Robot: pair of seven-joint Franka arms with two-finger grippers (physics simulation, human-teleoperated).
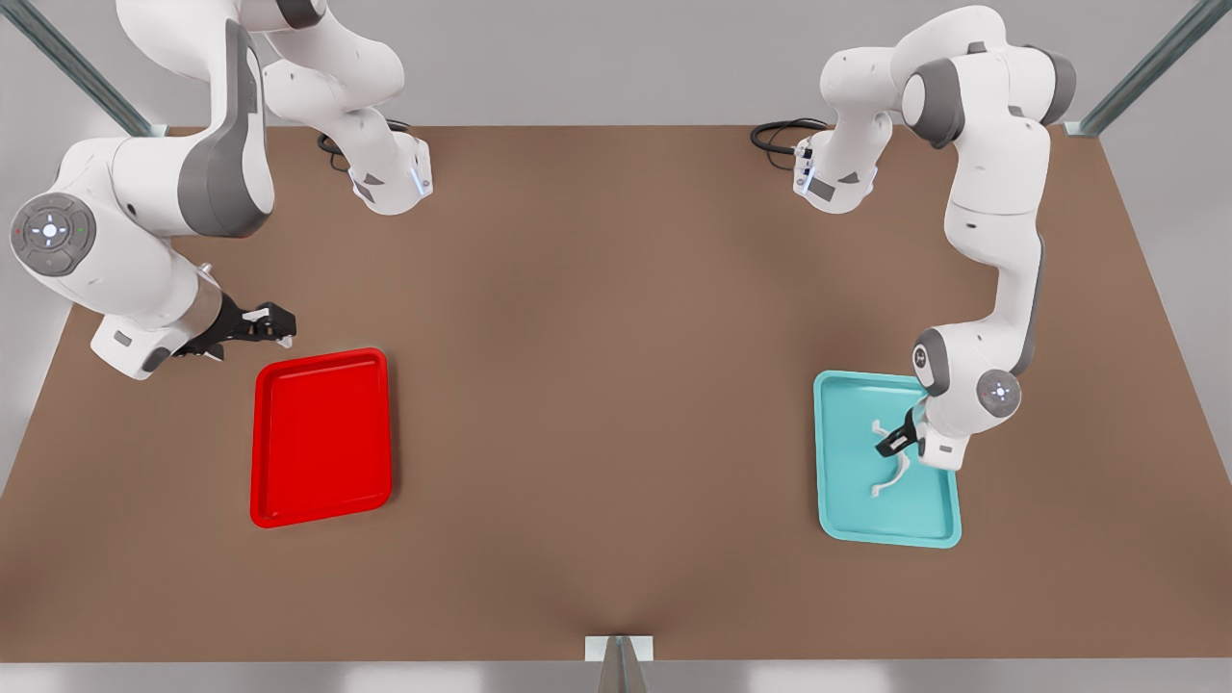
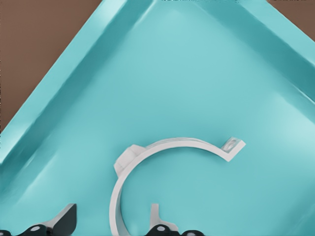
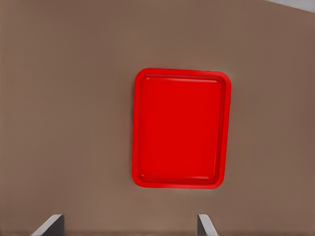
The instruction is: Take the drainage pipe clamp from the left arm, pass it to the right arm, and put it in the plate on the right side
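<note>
My left claw point(image 1: 895, 441) hangs low inside the teal tray point(image 1: 847, 500) at the front view's right, fingers spread w/ one point(image 2: 64, 219) on either side of the drainage pipe clamp point(image 1: 893, 472), not yet closed on it. The clamp, a thin white half-ring w/ a tab at each end, lies flat on the tray floor, and in the left wrist view one band of it point(image 2: 167, 147) runs between my fingertips, so I judge the grasp is about to begin and the task is at its very start: no lift, no hand-over, nothing placed. My right claw point(image 1: 265, 324) waits at the front view's left, just above the far edge of the red plate point(image 1: 322, 438), fingers apart and carrying nothing; from its wrist the plate point(image 3: 180, 128) lies bare. Still to do, as I read it: grip, raise, carry toward the middle, pass to the right claw, set down in the plate. Around: brown worktop point(image 1: 597, 385), black cables point(image 1: 780, 135) at the far arm bases, metal frame posts at the corners. Nothing lies between the two trays; the teal rim by the clamp is the only thing close.
</note>
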